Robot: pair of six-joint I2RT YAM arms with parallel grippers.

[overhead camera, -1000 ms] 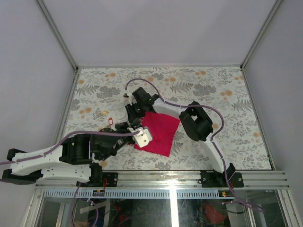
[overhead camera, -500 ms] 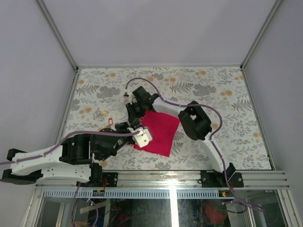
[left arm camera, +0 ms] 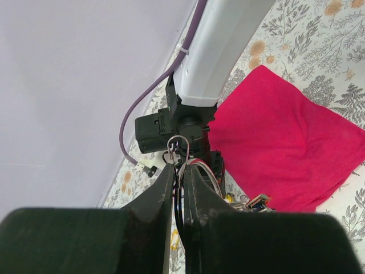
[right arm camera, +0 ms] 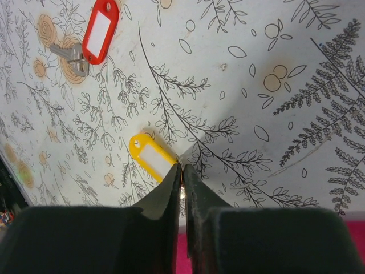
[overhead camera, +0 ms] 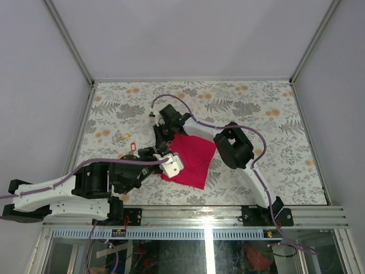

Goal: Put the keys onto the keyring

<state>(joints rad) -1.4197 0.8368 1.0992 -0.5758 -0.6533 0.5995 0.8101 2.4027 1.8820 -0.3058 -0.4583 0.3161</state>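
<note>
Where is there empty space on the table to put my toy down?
The far strip of table along the back wall is bare, and so is the side between the right arm and the right wall. Left of the magenta cloth it is crowded: the left arm, keyring and red-tagged key.

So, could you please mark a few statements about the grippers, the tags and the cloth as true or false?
1. The left gripper is shut on the keyring. True.
2. The cloth is blue. False: it is magenta.
3. A silver key lies at one end of the red tag. True.
4. The yellow tag lies on the cloth. False: it lies on the floral table, at the tips of the right gripper.
</note>
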